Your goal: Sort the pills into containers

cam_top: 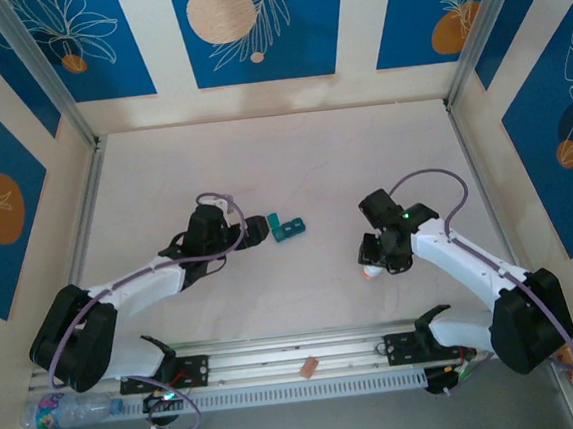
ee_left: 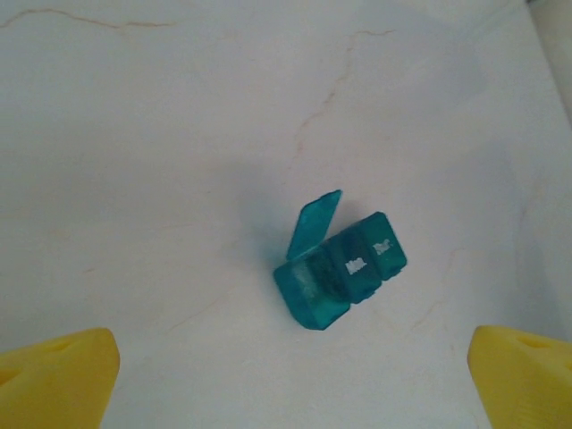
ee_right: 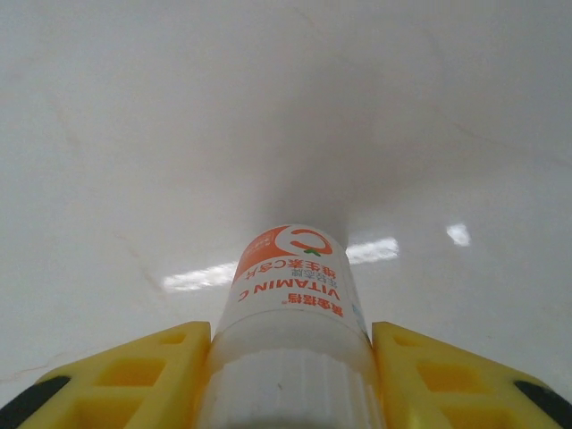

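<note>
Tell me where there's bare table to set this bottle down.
Widest: the far half of the table, from the back wall to the pill box. Also bare: the gap between it and the right gripper holding the bottle. Crowded: at the pill box, the open left gripper beside it.

Teal pill box [cam_top: 288, 226] chilling mid-table
It's lying flat on the pale table [cam_top: 292, 164], three square compartments in a row, one end lid [ee_left: 315, 225] standing up open, the other two sitting shut, showing white labels.
</note>
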